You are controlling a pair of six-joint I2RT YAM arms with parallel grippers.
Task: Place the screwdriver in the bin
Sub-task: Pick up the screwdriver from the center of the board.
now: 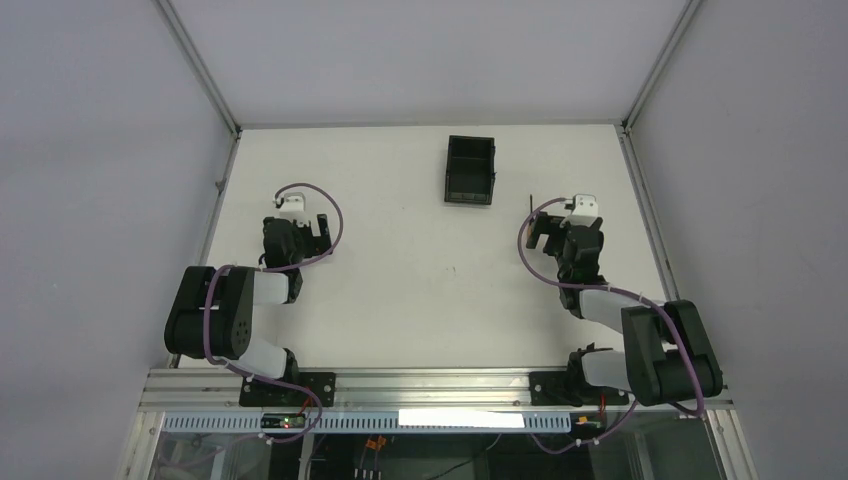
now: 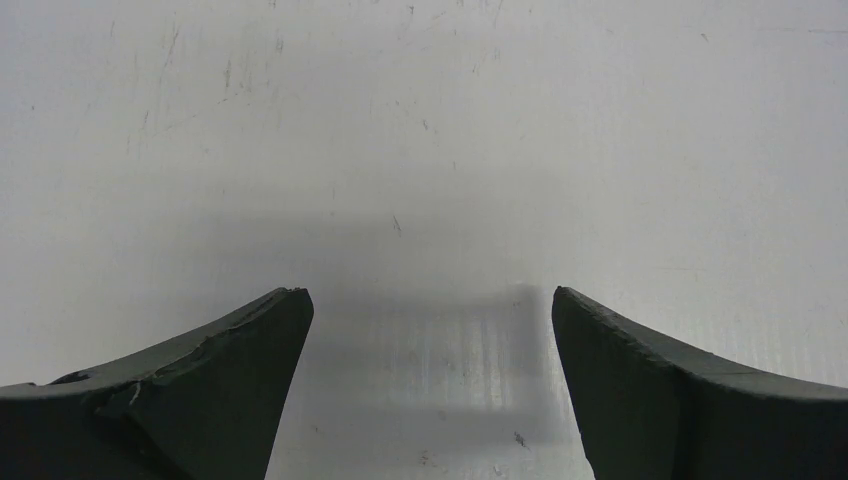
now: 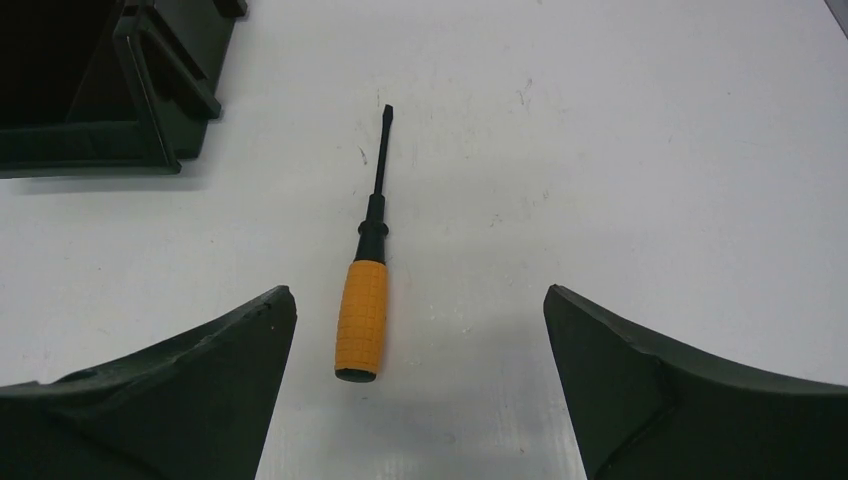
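Screwdriver point(image 3: 362, 300) btwn rt hand's point(image 3: 419, 292) spread fingers point(image 3: 200, 385)

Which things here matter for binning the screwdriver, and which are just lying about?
Job: screwdriver, flat on the table; bin, farther back and left of it; right gripper, open, straddling the screwdriver.
Idle: left gripper, open over bare table. No loose clutter seen.

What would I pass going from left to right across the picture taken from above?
Left pincer → bin → right pincer. I left out the screwdriver, because it lies under the right pincer there.
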